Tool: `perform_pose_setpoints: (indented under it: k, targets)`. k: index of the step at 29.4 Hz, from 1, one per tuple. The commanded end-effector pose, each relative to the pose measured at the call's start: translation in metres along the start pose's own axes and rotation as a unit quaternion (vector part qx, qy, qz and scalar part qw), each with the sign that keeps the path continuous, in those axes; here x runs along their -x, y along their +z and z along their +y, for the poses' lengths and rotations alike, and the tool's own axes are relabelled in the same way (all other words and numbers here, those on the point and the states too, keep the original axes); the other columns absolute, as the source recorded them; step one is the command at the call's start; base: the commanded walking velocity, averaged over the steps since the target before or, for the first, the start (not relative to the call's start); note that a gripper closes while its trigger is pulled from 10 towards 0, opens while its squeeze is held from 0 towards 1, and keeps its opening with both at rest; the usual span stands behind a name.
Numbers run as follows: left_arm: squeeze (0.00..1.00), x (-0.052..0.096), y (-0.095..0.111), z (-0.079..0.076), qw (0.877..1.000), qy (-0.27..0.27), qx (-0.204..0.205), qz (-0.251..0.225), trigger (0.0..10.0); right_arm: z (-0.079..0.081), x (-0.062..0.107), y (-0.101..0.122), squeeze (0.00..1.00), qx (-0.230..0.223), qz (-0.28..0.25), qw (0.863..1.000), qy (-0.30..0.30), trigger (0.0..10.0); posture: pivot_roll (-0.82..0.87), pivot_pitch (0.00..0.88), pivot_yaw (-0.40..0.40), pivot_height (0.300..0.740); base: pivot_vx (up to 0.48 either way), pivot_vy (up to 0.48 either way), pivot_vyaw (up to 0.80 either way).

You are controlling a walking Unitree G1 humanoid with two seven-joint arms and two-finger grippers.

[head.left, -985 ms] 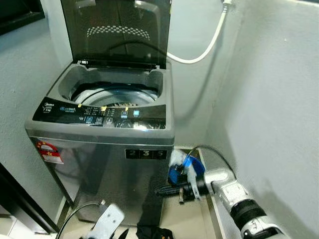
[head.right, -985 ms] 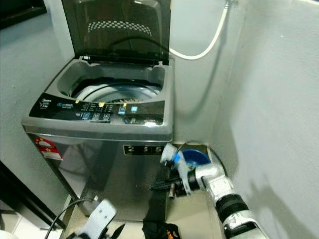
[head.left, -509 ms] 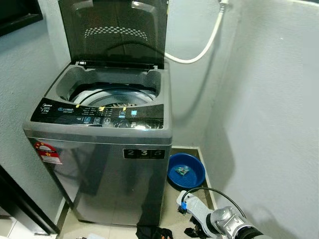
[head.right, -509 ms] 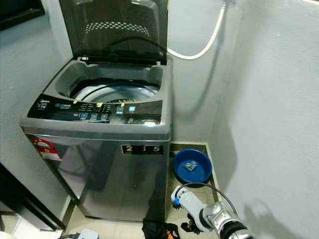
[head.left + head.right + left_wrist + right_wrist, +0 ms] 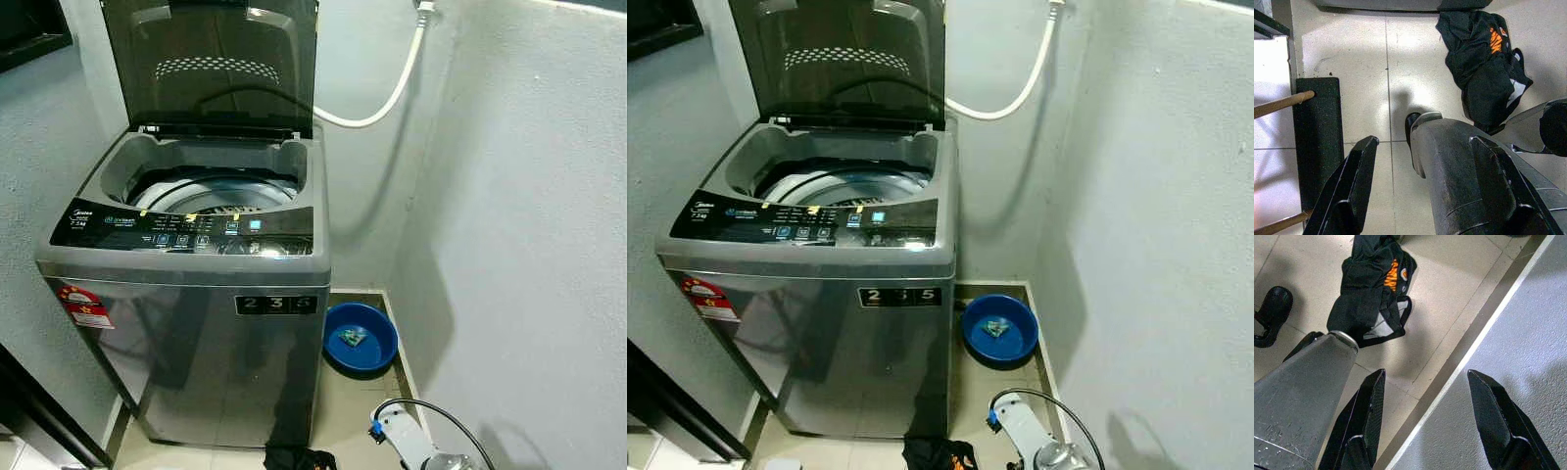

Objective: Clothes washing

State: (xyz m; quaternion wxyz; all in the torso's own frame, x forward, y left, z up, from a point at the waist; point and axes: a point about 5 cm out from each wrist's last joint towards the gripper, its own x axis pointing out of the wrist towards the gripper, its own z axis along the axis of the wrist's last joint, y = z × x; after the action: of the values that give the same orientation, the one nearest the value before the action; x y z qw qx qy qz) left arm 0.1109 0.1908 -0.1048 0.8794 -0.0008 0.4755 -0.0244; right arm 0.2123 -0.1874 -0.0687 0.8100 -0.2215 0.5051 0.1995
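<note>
Below, both claws [image 5: 1420, 196] [image 5: 1425, 426] spread, empty; crumpled black garment [image 5: 1374, 289] on glossy tile.

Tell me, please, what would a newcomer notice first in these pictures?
A grey top-loading washing machine stands with its lid raised, against the wall. A black garment with orange print lies crumpled on the tiled floor in front of it. A blue basin sits on the floor to its right.
</note>
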Motion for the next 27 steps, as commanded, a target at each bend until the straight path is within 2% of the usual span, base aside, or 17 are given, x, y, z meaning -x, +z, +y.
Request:
perform_pose_setpoints:
  k: [1, 6, 14, 18, 27]
  targets:
    - [0.00, 0.003, -0.015, -0.006, 0.999, -0.007, -0.001, 0.035, 10.0, 0.003, -0.001, 0.001, 0.00, 0.005, -0.004, 1.000, 0.000, 10.0, 0.02, 0.000, -0.052, 0.740, -0.345, 0.000, 0.00]
    - [0.00, 0.002, -0.015, -0.006, 0.999, -0.008, -0.010, 0.045, 10.0, 0.004, -0.001, 0.008, 0.00, 0.019, -0.019, 1.000, -0.008, 10.0, 0.01, 0.000, -0.051, 0.740, -0.353, 0.000, 0.00]
    - [0.00, 0.002, -0.016, -0.008, 0.999, -0.009, -0.013, 0.050, 10.0, 0.005, -0.002, 0.006, 0.00, 0.028, -0.014, 0.999, -0.006, 10.0, 0.01, 0.000, -0.054, 0.740, -0.341, 0.000, 0.00]
    - [0.00, 0.002, -0.017, -0.008, 0.999, -0.005, -0.007, 0.050, 10.0, 0.008, -0.002, 0.008, 0.00, 0.070, -0.015, 0.997, 0.005, 10.0, 0.01, 0.000, -0.054, 0.740, -0.076, 0.000, 0.80]
    - [0.00, 0.004, -0.022, -0.008, 0.998, -0.004, -0.007, 0.058, 10.0, 0.009, -0.002, 0.014, 0.00, 0.082, -0.023, 0.996, 0.011, 10.0, 0.01, 0.000, -0.060, 0.740, 0.000, 0.000, 0.80]
